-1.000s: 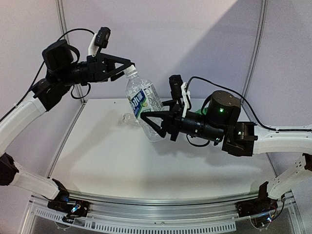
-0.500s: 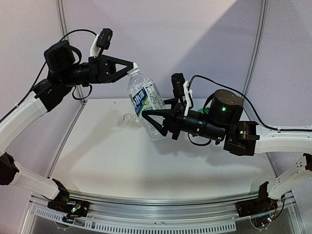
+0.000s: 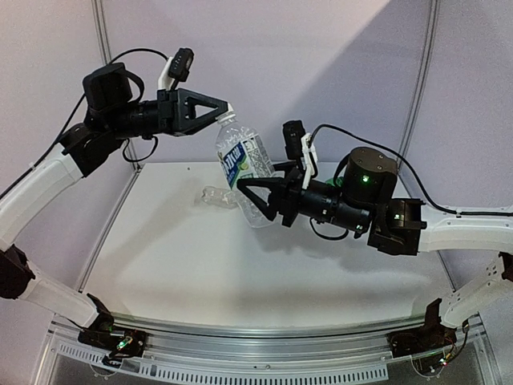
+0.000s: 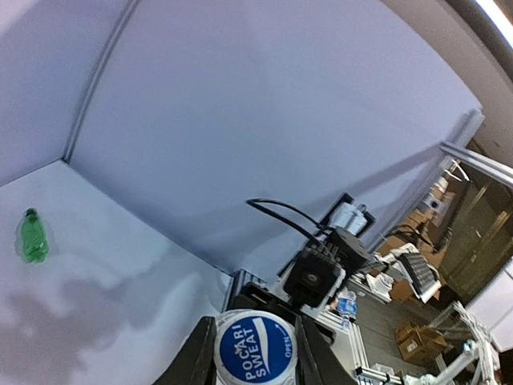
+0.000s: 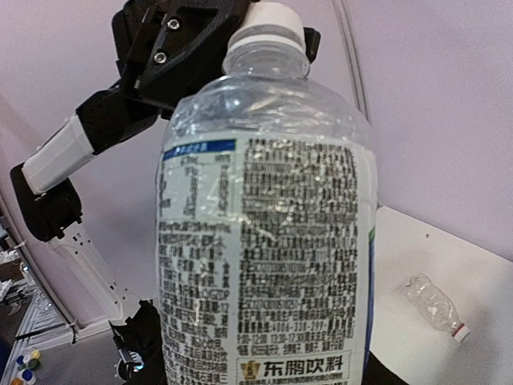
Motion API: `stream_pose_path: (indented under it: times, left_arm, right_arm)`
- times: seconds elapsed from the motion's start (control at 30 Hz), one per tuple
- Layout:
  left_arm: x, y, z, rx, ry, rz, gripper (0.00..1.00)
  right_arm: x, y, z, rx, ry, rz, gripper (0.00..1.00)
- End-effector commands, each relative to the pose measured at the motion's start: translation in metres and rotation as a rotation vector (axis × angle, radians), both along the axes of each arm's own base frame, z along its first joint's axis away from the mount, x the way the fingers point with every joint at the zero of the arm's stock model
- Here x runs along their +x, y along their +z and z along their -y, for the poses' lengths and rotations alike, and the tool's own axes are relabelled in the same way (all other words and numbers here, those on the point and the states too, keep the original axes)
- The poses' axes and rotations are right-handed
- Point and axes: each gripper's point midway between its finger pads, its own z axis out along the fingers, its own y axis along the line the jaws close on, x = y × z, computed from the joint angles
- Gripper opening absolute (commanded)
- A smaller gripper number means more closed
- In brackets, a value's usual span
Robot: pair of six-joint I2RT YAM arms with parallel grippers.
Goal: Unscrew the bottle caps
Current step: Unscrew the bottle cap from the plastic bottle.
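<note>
— Start with the clear plastic bottle with the blue-white label (image 3: 243, 170). Where?

— Held up off the white bench (image 3: 176, 257), well above it and tilted. Neck up and to the left in the top view, base down and to the right.

— Held by what?

— By the right pincer (image 3: 250, 199), closed around the lower body of the labelled bottle, with a black finger (image 3: 260, 186) on either side of it.

— And at the neck of that bottle?

— Seated there, a small round white plastic screw cap (image 5: 271, 22) with blue print on its flat top. Clamped by the left pincer (image 4: 255, 353), with a finger (image 4: 196, 362) pressed to each side. Out to the left of the bottle's top in the top view.

— Loosened or tight?

— Cannot tell. Seen from the right wrist, sitting square on the neck ring.

— Anything else near that bottle?

— Lying on its side on the bench, just left of the labelled bottle's lower half in the top view: a shorter clear unlabelled plastic bottle (image 3: 215, 196), with a small white cap (image 5: 459, 331) on its end.

— And further off?

— Shown whole only to the left wrist camera, and partly in the top view behind the right pincer: a small green plastic bottle (image 4: 32, 237), lying flat on the bench, well apart from the labelled bottle. Too small there to judge its cap.
</note>
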Motion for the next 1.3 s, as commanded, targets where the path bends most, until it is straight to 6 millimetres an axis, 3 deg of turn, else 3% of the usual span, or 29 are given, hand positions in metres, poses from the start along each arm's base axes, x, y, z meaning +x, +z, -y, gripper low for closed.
stream_pose_path:
  times: [0.0,0.17,0.3,0.57,0.77,0.97,1.2,1.27]
  left_arm:
    - [0.018,-0.036,0.017,0.148,0.078,-0.139,0.16]
    - [0.041,-0.05,0.024,0.325,0.299,-0.217,0.16]
    - [0.052,-0.063,0.021,0.36,0.405,-0.34,0.15]
    - [0.052,-0.049,0.019,0.326,0.434,-0.339,0.24]
    - [0.045,-0.034,0.02,0.283,0.396,-0.302,0.48]
    - [0.043,-0.021,0.008,0.255,0.431,-0.223,0.79]
    - [0.038,-0.007,-0.015,0.201,0.478,-0.155,0.99]
    - [0.036,-0.002,-0.022,0.177,0.481,-0.133,0.99]
  right_arm:
    - [0.027,-0.012,0.009,-0.08,-0.168,0.011,0.0]
    - [0.061,-0.029,0.02,-0.214,-0.377,0.049,0.0]
    - [0.065,-0.027,0.016,-0.243,-0.394,0.1,0.0]
    - [0.067,-0.029,0.012,-0.226,-0.401,0.108,0.0]
    - [0.063,-0.025,0.014,-0.178,-0.388,0.127,0.0]
    - [0.062,-0.023,0.017,-0.162,-0.386,0.125,0.0]
    - [0.057,-0.018,0.021,-0.135,-0.372,0.126,0.0]
    - [0.054,-0.015,0.019,-0.12,-0.349,0.128,0.0]
